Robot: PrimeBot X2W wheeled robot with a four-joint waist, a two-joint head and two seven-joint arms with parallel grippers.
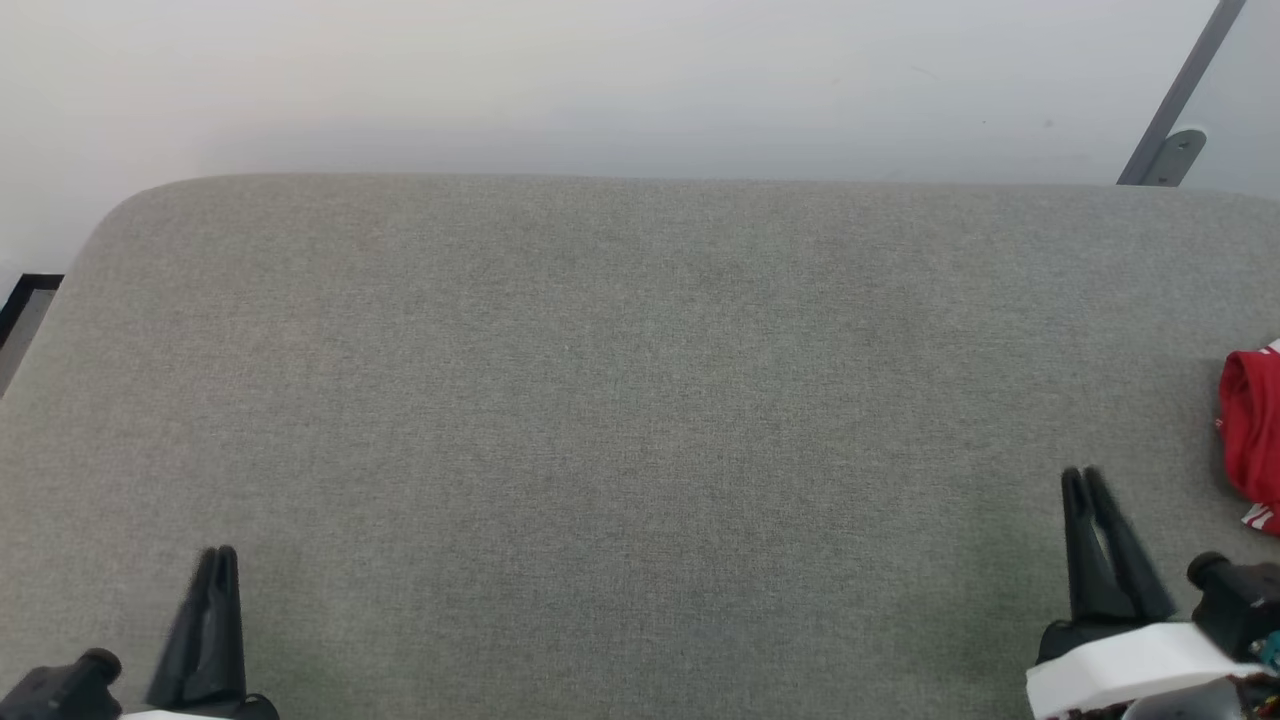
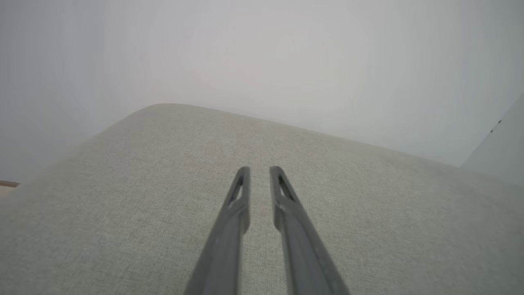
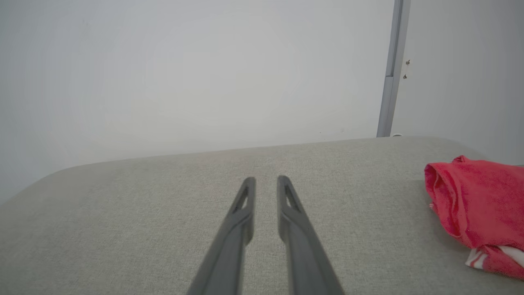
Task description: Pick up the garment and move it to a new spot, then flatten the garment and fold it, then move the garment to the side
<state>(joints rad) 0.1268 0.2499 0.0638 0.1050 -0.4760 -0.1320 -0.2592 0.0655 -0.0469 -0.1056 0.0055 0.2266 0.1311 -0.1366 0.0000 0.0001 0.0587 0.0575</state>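
The garment (image 1: 1252, 425) is a bunched red shirt with a bit of white-and-red striped trim, lying at the far right edge of the grey fabric surface (image 1: 640, 400) and cut off by the frame. In the right wrist view the garment (image 3: 479, 205) lies to the right of the fingers. My right gripper (image 1: 1080, 475) hovers low at the lower right, left of the garment and apart from it. Its jaws (image 3: 266, 180) stand narrowly open with nothing between them. My left gripper (image 1: 220, 552) sits at the lower left, far from the garment, its jaws (image 2: 260, 170) also narrowly open and empty.
The grey padded surface has rounded far corners and ends at a pale wall. A grey metal post (image 1: 1180, 100) with a bracket rises behind the far right corner; the post (image 3: 391, 82) also stands in the right wrist view. Bare fabric stretches between the two grippers.
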